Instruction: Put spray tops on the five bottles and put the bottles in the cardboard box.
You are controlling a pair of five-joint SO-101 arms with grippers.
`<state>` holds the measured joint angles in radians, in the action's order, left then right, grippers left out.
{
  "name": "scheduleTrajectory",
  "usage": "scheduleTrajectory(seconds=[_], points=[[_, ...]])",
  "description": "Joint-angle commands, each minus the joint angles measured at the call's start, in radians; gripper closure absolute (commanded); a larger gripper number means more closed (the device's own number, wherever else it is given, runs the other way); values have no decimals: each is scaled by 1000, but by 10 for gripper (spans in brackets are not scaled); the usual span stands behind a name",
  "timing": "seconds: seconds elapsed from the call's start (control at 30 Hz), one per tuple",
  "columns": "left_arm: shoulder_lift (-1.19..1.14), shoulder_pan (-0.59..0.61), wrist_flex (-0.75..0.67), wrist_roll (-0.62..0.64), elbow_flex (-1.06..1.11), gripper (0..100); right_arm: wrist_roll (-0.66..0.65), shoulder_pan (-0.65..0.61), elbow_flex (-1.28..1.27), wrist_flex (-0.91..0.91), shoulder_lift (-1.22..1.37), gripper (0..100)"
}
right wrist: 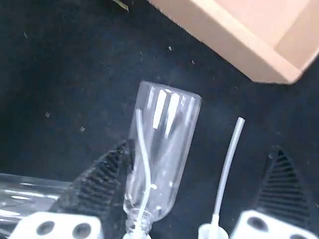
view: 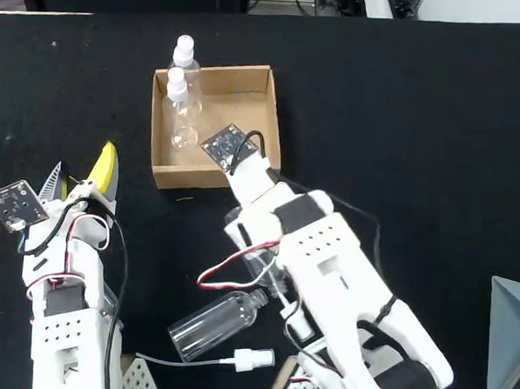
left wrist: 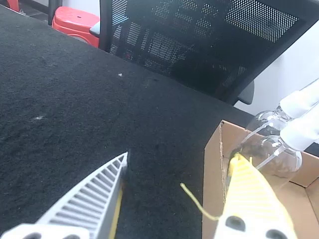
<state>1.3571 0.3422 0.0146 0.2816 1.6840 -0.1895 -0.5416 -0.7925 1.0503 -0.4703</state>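
Spray bottle (right wrist: 162, 144) lying on the table just near of the cardboard box (view: 187, 175), straddled by the right gripper (right wrist: 199, 152) with its fingers spread wide.

Two capped bottles (view: 184, 112) stand at the box's far-left corner. The left gripper (view: 83, 163) hangs spread and empty left of the box. An uncapped bottle (view: 214, 323) and a loose spray top (view: 251, 360) lie nearer the arm bases. A stray dip tube (right wrist: 230, 154) also lies between the right fingers beside the bottle, so closing could trap it too. The slick round bottle might roll aside, and I cannot tell whether its top is seated, so it could drop off when lifted.
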Motion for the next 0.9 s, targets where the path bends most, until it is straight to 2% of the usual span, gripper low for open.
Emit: scheduleTrajectory(seconds=[0.0, 0.43, 0.7, 0.87], points=[[14, -5, 0, -8, 22, 698, 29, -34, -15, -74, -25, 659], [14, -5, 0, -8, 21, 698, 66, -57, 35, -152, 236, 662], [14, -5, 0, -8, 21, 698, 58, -52, 45, -152, 255, 888], [14, -5, 0, -8, 21, 698, 57, -52, 48, -147, 254, 963]])
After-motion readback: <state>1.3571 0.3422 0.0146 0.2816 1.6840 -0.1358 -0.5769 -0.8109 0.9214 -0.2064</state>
